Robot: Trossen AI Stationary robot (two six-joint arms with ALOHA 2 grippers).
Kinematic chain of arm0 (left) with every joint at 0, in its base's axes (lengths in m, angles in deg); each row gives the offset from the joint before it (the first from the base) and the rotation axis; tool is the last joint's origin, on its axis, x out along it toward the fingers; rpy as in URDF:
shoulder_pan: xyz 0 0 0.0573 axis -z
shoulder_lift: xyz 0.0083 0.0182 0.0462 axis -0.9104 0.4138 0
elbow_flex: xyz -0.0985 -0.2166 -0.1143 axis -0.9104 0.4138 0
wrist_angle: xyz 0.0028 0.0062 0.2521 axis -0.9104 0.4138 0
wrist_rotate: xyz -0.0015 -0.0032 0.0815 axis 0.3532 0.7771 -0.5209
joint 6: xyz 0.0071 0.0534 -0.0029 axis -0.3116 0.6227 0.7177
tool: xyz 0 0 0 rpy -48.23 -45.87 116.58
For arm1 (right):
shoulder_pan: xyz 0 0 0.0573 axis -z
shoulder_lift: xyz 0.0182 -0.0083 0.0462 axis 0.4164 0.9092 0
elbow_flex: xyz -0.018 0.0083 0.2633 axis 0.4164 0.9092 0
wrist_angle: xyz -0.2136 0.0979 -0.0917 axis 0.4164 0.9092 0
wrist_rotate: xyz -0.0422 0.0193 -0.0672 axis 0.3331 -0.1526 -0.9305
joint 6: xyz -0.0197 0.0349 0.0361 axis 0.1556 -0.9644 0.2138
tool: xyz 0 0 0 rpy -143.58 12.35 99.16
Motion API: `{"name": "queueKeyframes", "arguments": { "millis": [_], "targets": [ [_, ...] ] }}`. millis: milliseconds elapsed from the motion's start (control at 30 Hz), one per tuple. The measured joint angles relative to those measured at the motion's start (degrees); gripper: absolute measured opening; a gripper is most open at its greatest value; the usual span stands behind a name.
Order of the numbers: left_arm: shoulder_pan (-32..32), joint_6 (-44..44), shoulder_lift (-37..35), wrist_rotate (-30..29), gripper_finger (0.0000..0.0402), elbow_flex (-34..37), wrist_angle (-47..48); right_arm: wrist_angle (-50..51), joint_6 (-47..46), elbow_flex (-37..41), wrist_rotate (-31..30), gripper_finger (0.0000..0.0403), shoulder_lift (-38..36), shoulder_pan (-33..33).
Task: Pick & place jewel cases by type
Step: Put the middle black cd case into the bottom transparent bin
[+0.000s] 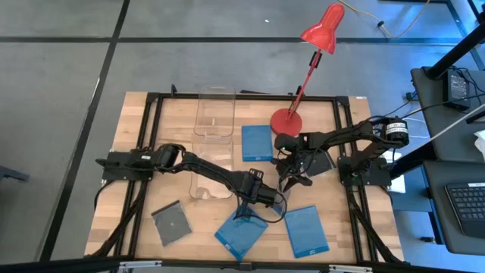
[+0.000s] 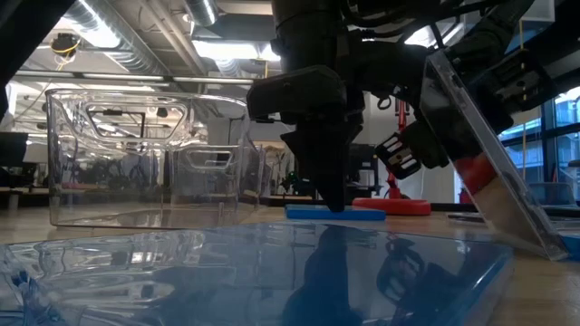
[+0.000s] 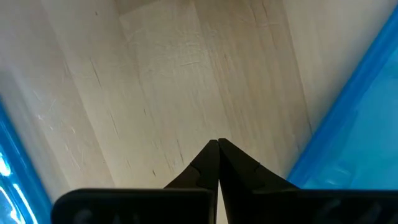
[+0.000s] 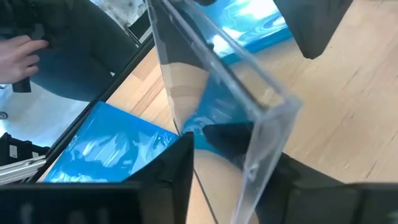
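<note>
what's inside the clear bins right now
Both clear bins look empty in the high view: only wood shows through. The left arm crosses the nearer one, hiding part of its floor.

1. Blue jewel cases: one (image 1: 257, 142) beside the lamp base, one (image 1: 239, 230) at the front edge, one (image 1: 306, 230) to its right.
2. Grey case (image 1: 170, 223) (see-through, dark inside).
3. Red lamp (image 1: 304, 73).
4. Clear, colourless bins (image 1: 214, 114).
5. Pale wood table (image 1: 132, 173), black frame.
6. Dark arms.
</note>
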Motion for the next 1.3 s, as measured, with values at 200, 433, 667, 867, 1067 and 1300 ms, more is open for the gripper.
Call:
{"name": "queueKeyframes", "arguments": {
  "millis": [200, 433, 667, 867, 1067, 1300],
  "targets": [
    [0.02, 0.04, 0.00, 2.74, 0.0003, 0.00, 2.81, 0.08, 1.17, 0.00, 0.20, 0.0089, 0.00, 0.00],
    [0.15, -2.85, 0.00, 6.35, 0.0003, 0.02, 5.69, 0.15, 1.20, 0.00, 0.75, 0.0062, 0.00, -0.02],
    [0.26, -6.24, 0.00, 10.13, 0.0003, 0.02, 6.60, 0.15, 1.20, 0.00, 1.61, 0.0053, 0.00, -0.02],
    [0.31, -9.50, 0.00, 14.94, 0.0003, 0.00, 6.65, 0.12, -0.46, 0.00, 3.22, 0.0053, -0.02, 0.00],
    [0.60, -12.24, -2.70, 12.66, 0.0003, -0.89, 7.98, -0.96, -2.58, 0.00, 4.85, 0.0053, -0.07, 0.04],
    [0.63, -18.21, -9.19, 4.76, 0.0003, -0.94, 10.53, -1.46, -3.96, 0.00, 5.25, 0.0053, -0.07, 0.04]
  ]
}}
